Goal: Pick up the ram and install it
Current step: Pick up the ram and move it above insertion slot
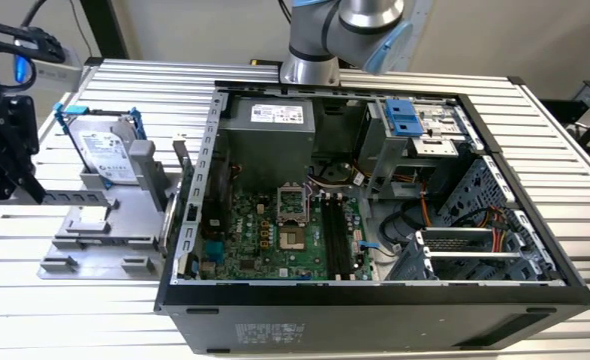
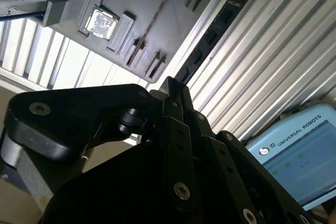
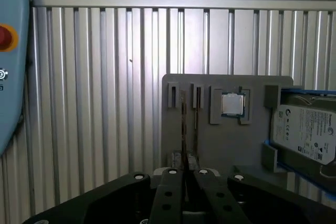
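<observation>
Black jointed fingers clenched on thin, long, dark rectangular ram

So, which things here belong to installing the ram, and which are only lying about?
Job: thin dark ram stick; long black motherboard slots; open black computer case.
Lying about: silver-labelled hard drive in blue bracket; square silver processor chip.

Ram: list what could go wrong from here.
1. The ram is thin, and its end meets the hand in the second wrist view. A skewed grip could tilt or drop it.
2. The black slots lie deep in the open case, beside cables. The ram could catch a wall or wire going in.
</observation>
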Controlling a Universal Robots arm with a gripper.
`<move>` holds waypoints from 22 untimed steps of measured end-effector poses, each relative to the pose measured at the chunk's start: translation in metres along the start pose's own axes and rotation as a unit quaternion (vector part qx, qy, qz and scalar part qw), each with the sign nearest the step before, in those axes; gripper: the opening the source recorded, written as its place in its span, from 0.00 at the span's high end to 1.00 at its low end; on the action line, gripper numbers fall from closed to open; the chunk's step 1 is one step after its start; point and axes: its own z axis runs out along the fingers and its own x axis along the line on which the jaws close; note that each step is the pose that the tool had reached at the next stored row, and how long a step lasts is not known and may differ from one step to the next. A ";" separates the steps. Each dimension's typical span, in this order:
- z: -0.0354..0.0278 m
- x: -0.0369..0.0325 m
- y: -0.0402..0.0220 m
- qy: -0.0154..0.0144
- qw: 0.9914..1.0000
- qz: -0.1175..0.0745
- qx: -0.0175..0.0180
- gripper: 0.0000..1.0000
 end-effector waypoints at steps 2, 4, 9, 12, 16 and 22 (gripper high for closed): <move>-0.0048 -0.0002 0.0001 0.000 1.000 0.000 0.000 1.00; -0.0097 -0.0004 0.0002 0.000 1.000 0.000 0.000 1.00; -0.0228 -0.0009 0.0005 0.000 1.000 0.000 0.000 1.00; -0.0301 -0.0011 0.0006 0.000 1.000 0.000 0.000 1.00; -0.0324 -0.0012 0.0006 0.000 1.000 0.000 0.000 1.00; -0.0326 -0.0013 -0.0018 0.000 1.000 0.000 0.000 1.00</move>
